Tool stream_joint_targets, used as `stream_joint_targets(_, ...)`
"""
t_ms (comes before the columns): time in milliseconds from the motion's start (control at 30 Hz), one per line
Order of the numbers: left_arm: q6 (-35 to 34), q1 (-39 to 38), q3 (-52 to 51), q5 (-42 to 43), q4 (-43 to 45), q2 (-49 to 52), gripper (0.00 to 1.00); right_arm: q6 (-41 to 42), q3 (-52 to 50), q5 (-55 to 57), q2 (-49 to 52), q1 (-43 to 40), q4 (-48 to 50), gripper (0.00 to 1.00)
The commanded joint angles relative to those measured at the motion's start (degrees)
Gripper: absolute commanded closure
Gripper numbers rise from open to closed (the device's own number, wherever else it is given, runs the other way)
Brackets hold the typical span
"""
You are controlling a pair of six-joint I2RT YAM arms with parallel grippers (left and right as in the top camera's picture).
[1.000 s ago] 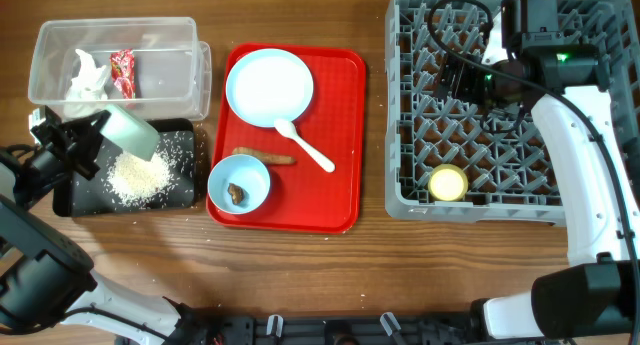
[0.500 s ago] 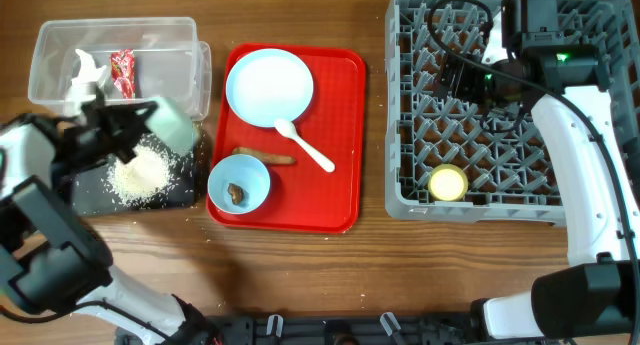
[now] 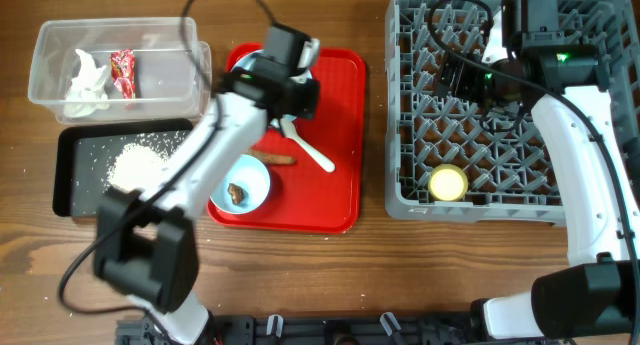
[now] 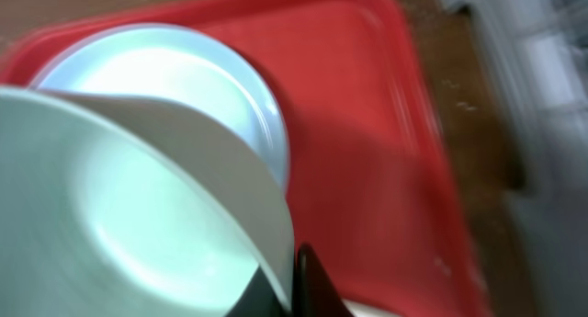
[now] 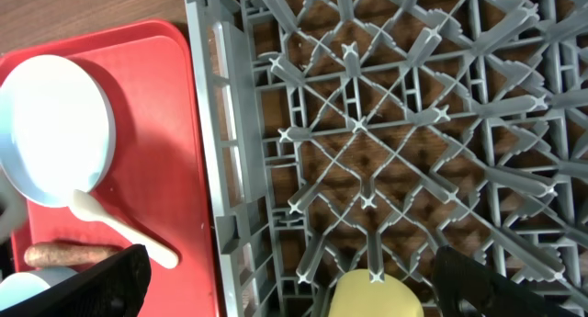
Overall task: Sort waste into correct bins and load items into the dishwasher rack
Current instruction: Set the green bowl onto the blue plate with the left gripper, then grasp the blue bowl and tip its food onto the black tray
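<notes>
My left gripper [image 3: 288, 89] is over the back of the flat red tray [image 3: 340, 190], shut on the rim of an empty mint bowl [image 4: 138, 216]; that bowl is hidden under the arm in the overhead view. It hangs above the pale blue plate [image 4: 193, 78]. The second bowl [image 3: 240, 183] holds a brown lump. An orange-brown food piece [image 3: 272, 158] and the white spoon [image 3: 312, 151] lie beside it. Rice [image 3: 138, 166] lies in the black tray [image 3: 64, 175]. The napkin [image 3: 88, 81] and red wrapper [image 3: 122, 70] are in the clear tub [image 3: 150, 35]. My right gripper [image 3: 455, 77] is open above the grey rack [image 3: 500, 200], which holds the yellow cup [image 3: 447, 183].
The right wrist view shows the rack's pegs [image 5: 367, 124], the yellow cup [image 5: 377, 299], the red tray's edge [image 5: 197, 170], the plate [image 5: 55, 138] and the spoon [image 5: 119, 230]. Bare wooden table lies between the tray and the rack.
My left arm has swung from over the black tray on the left across to the red tray, carrying the mint bowl. The right arm has not moved.
</notes>
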Motion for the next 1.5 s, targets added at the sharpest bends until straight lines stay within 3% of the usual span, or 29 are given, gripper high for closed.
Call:
stream_joint_targets(0,0.1,-0.2,-1.2,-15.1,4.3,7.0,0.96,-0.8,0.7,0.9,-0.5,0.0,-0.2,0.00)
stream_joint_targets(167,0.0,1.1,-1.2,-15.1,5.1,12.3,0.95,-0.8,0.7,0.9,-0.5,0.0,0.1,0.00)
stream_joint_targets(333,0.0,1.1,-0.9,-15.1,5.2,11.1,0.44,-0.8,0.7,0.9,-0.5,0.0,0.3,0.00)
stream_joint_targets(433,-1.6,1.0,-0.7,-15.0,3.9,7.1,0.38,-0.8,0.7,0.9,-0.5,0.0,0.3,0.00)
stream_joint_targets(567,-14.9,1.0,0.3,-13.9,-11.1,-3.6,0.35,-0.8,0.7,0.9,-0.5,0.0,0.3,0.00)
stream_joint_targets(667,-27.4,1.2,-0.2,-5.8,-25.0,-9.1,0.37,-0.8,0.7,0.9,-0.5,0.0,0.3,0.00)
stream_joint_targets(767,-27.5,0.3,-3.0,-2.0,-29.7,-9.0,0.40,-0.8,0.7,1.0,-0.5,0.0,0.7,0.00)
stream_joint_targets(1000,-24.3,-0.9,-24.2,-1.6,-11.4,-8.9,0.50,-0.8,0.7,0.9,-0.5,0.0,0.4,0.00)
stream_joint_targets(1100,-24.4,-0.9,-30.0,-1.6,-3.8,-8.9,0.76,-0.8,0.7,0.9,-0.5,0.0,0.3,0.00)
stream_joint_targets(1233,-24.4,-0.9,-30.3,-1.5,-2.9,-8.9,0.96,-0.8,0.7,0.9,-0.5,0.0,0.3,0.00)
stream_joint_targets(1467,-24.3,0.7,-18.8,0.6,-14.6,-13.2,0.96,-0.8,0.7,0.9,-0.5,0.0,0.3,0.00)
